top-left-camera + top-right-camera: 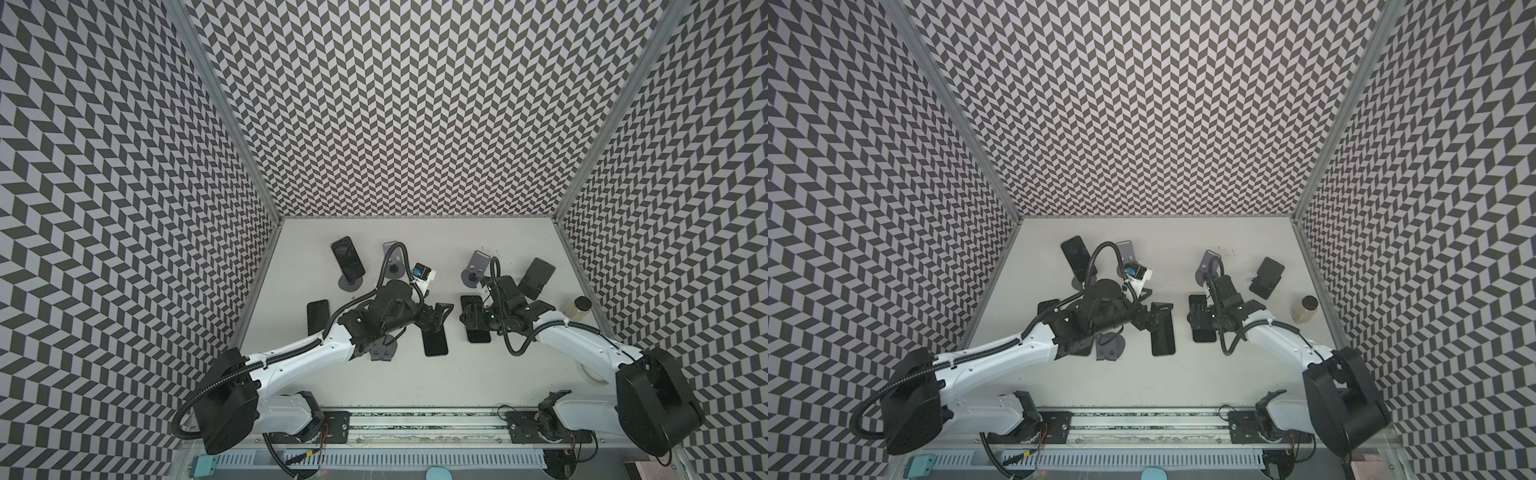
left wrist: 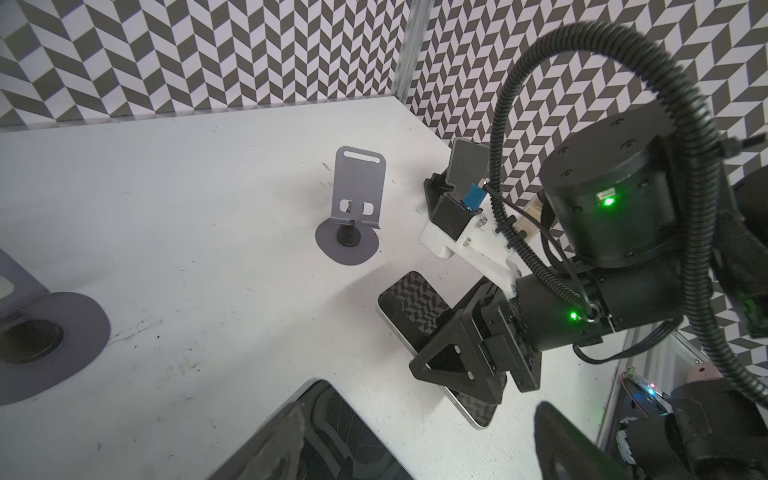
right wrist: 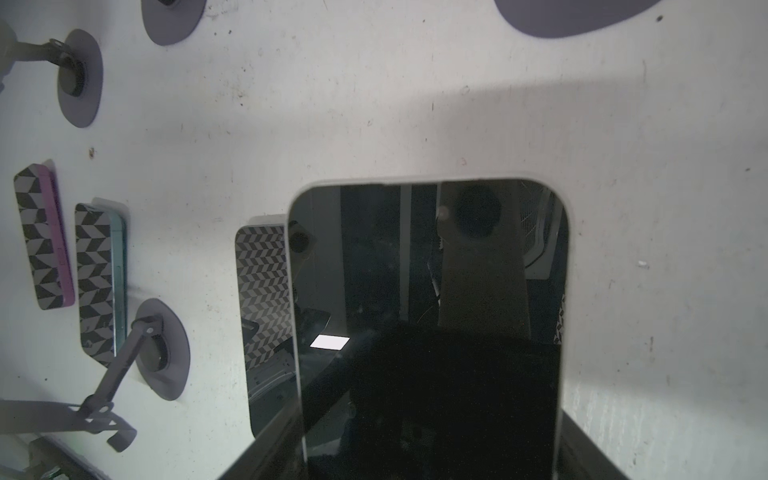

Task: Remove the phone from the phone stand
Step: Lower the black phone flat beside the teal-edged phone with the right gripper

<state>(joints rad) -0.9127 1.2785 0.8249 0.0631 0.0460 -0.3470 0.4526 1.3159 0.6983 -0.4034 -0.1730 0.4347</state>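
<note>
Right gripper (image 1: 475, 320) of mine is clamped across the phone (image 3: 428, 257), with both dark fingers (image 3: 266, 457) hard up against its long edges in the right wrist view. I take it across the narrow way because that is the span my jaws can cover, and the 2 straight edges give flat seats. The grip sits on the near half, so the far half juts out free ahead of the fingers.

The phone is off every stand, screen up, held low and close to level over the table (image 1: 415, 386). Whether its free end touches the surface I cannot tell. Its long axis runs from the front edge toward the back wall, and the free end points at the empty grey stand (image 2: 358, 183) just beyond it. By my reckoning the lift-off is done; what is left is to lay the phone flat and let go.

Left gripper (image 1: 435, 321) hangs over a 2nd phone (image 1: 436, 347), which lies flat just beside mine and nearly parallel to it, with bare table between them. Those jaws stand wider than that phone and hold nothing.

Farther out, a 3rd phone (image 1: 348, 257) leans on a grey stand (image 1: 351, 284) at the far left, and an empty black stand (image 1: 528, 290) is at the right — 1 phone yet to be taken, I judge. A jar (image 1: 577, 308) stands near the right wall.
</note>
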